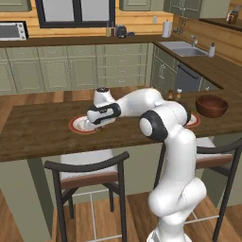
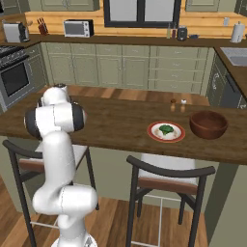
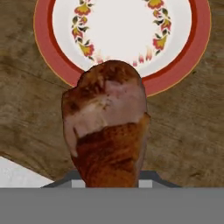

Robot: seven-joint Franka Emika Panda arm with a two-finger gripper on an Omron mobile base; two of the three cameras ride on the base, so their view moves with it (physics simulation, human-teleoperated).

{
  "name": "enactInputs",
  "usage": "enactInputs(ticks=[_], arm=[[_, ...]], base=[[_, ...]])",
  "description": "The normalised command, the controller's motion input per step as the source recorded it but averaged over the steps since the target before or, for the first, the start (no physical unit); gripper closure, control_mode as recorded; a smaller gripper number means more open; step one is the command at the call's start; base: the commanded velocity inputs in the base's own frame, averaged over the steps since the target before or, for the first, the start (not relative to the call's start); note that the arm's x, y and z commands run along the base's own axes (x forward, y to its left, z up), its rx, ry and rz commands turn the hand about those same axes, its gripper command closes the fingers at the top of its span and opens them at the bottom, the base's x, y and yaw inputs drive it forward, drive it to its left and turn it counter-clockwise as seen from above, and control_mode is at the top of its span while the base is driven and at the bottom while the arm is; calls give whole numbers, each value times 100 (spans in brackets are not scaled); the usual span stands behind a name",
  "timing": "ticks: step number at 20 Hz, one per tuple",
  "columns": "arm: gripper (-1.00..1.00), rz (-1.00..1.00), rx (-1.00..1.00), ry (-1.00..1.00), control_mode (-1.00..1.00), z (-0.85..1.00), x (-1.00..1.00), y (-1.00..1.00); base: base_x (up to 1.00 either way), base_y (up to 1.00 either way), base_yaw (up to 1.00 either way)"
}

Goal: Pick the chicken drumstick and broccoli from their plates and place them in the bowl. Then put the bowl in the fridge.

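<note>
Holding the chicken drumstick (image 3: 107, 127) between nearly closed jaws, the gripper (image 1: 100, 115) hangs just above one red-rimmed plate (image 1: 77, 125) on the wooden counter (image 1: 38, 127). In the hand view the drumstick rises straight out from the fingers, its thick end covering the near rim of the bare plate below; the fingertips themselves are hidden behind the meat, so how deep the grip sits is hard to judge. Far off to the gripper's right along the counter stands the dark wooden bowl (image 2: 208, 124), and just before it the second plate (image 2: 165, 131) carrying the broccoli (image 2: 166, 129). A good carry probably means lifting clear of the plate, travelling level across the counter, passing over the broccoli plate, and releasing low above the bowl's middle.
</note>
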Motion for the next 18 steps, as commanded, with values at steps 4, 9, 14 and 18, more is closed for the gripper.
enactInputs(ticks=[4,9,14,18], arm=[[100,-5,0,2,-100,74,-80,-64],[100,-15,-1,11,-100,84,-62,-70],[100,-3,0,0,-100,81,-99,-83],[100,-1,0,-2,-100,64,-100,-73]], base=[[0,0,0],[0,0,0],[0,0,0],[0,0,0]])
